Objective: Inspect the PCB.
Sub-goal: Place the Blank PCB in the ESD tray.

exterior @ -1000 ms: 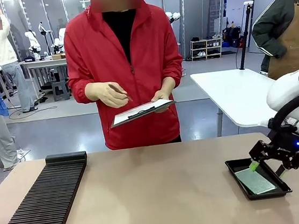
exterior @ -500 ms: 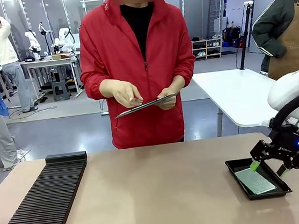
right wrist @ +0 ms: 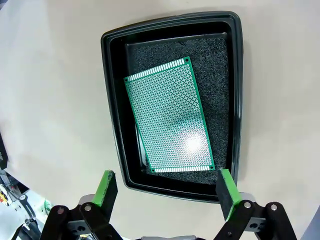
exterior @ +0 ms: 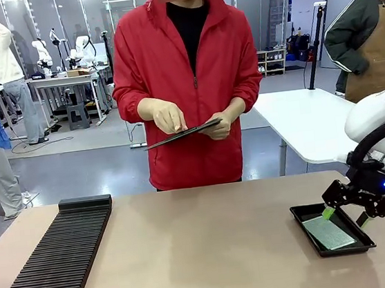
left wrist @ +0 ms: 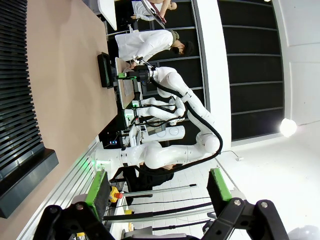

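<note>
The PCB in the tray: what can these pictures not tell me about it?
- PCB underside: hidden in both views, it lies flat on the tray's foam.
- Board surface: a glare spot washes out some holes in the right wrist view.
- Front view: board too small for detail; right gripper covers its far end.

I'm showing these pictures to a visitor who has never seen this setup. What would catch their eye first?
Probably the person in the red jacket at the far side of the table, holding a clipboard. Next, the green PCB lying flat and slightly askew in the black tray near the table's right edge, with the right gripper open just above it. The long black slotted rack at the left also stands out.
</note>
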`<control>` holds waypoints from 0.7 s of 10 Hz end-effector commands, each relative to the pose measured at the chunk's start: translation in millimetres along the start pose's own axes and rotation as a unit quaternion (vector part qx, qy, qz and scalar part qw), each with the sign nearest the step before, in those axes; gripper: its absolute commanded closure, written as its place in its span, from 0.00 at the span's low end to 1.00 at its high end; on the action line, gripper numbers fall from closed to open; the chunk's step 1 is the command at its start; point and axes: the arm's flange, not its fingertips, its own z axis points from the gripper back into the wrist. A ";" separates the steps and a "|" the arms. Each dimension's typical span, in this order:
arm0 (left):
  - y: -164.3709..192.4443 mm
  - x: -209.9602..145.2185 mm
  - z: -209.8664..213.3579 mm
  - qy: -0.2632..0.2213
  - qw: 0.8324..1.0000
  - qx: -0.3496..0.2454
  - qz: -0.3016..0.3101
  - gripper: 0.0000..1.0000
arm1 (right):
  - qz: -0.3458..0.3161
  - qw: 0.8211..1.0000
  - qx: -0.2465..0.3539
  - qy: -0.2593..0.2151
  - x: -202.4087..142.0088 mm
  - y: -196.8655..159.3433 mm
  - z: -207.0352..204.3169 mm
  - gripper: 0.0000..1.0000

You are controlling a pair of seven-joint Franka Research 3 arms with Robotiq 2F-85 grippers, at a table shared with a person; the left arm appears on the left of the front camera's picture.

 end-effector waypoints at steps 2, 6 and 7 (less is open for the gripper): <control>-3.1 -3.9 -0.4 0.003 1.000 0.003 0.002 0.00 | 0.002 1.000 -0.002 -0.001 0.5 0.8 -1.4 0.00; -3.1 -3.9 -0.4 0.003 1.000 0.003 0.002 0.00 | 0.002 1.000 -0.002 -0.001 0.5 0.8 -1.4 0.00; -3.1 -3.9 -0.4 0.003 1.000 0.003 0.002 0.00 | 0.002 1.000 -0.002 -0.001 0.5 0.8 -1.4 0.00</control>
